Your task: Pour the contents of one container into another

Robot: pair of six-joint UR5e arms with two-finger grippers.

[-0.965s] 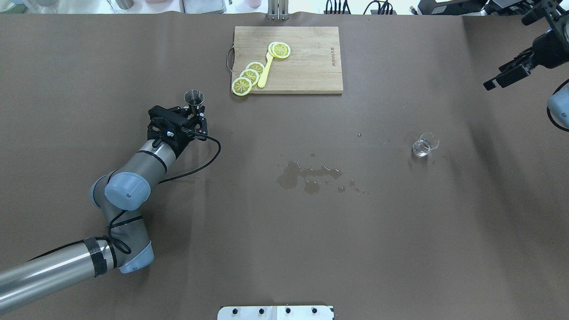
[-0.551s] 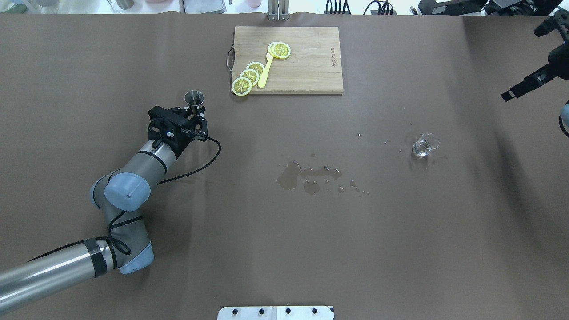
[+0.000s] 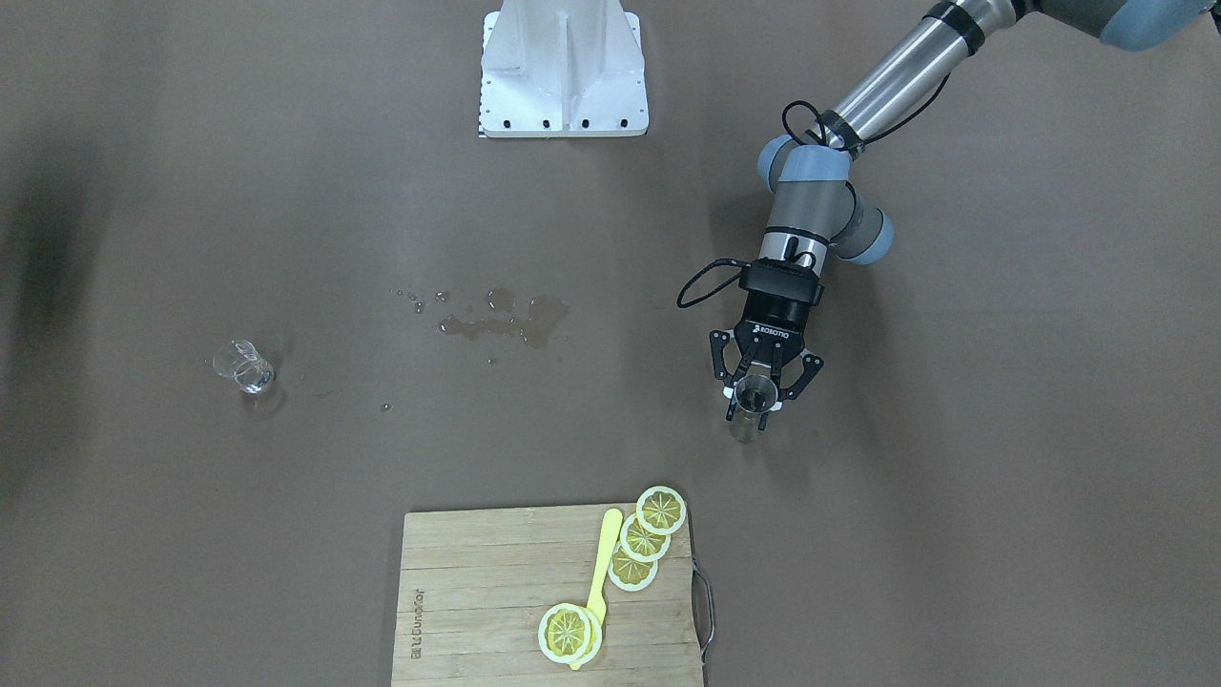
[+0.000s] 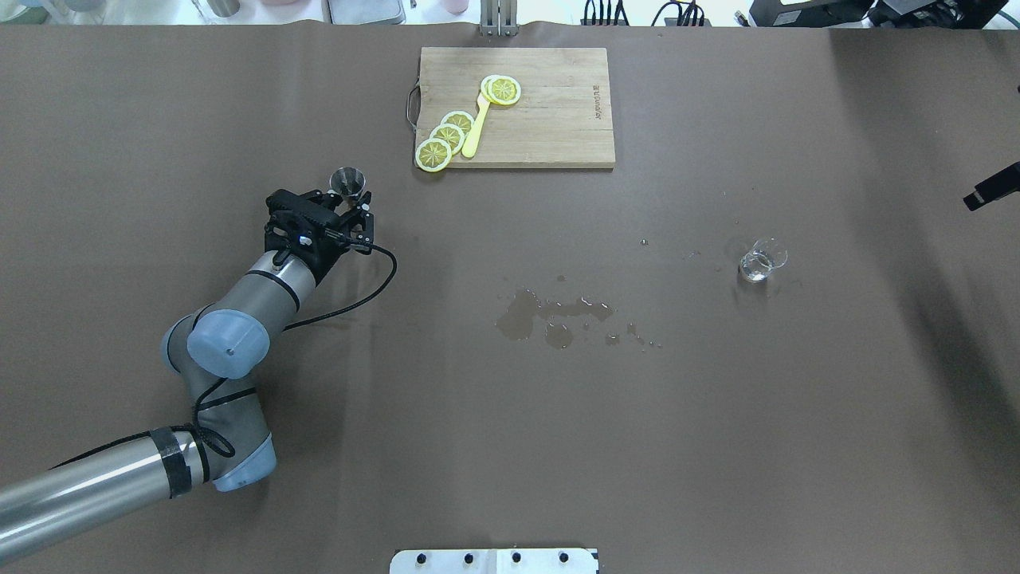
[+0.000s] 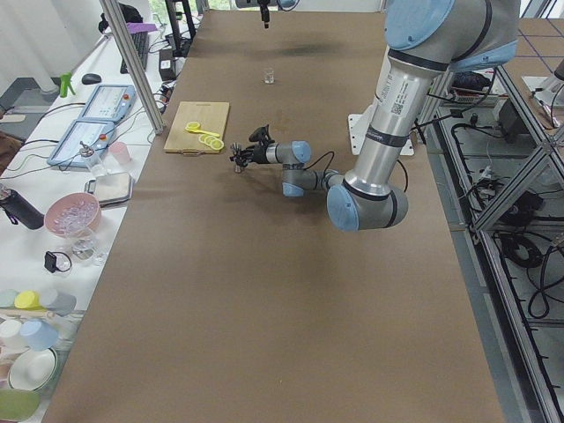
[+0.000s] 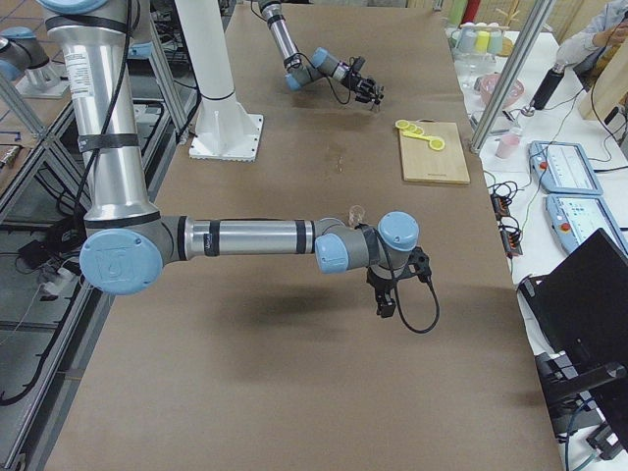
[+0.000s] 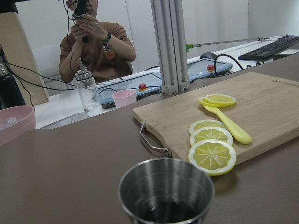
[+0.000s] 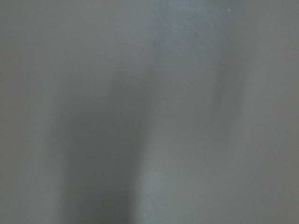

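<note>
The small clear glass cup (image 4: 761, 261) (image 3: 246, 367) stands alone on the brown table at the right, a little liquid in it. The steel jigger (image 4: 348, 182) (image 3: 749, 405) stands upright near the cutting board's left corner. My left gripper (image 3: 755, 393) (image 4: 351, 209) is opening on the jigger, its fingers still around the body. The jigger's cup (image 7: 166, 191) fills the bottom of the left wrist view, dark liquid at its bottom. Only a black tip of my right gripper (image 4: 990, 190) (image 6: 385, 299) shows, far right of the cup; I cannot tell its state.
A wet spill (image 4: 550, 315) darkens the table's middle. A wooden cutting board (image 4: 558, 127) at the far side carries lemon slices (image 4: 446, 137) and a yellow utensil (image 4: 476, 127). A person (image 7: 93, 42) stands beyond the table. The right wrist view is blurred brown table.
My right arm has drawn back to the right, almost out of the overhead view. The jigger's rim has shifted slightly toward my left gripper. The glass cup has not moved.
</note>
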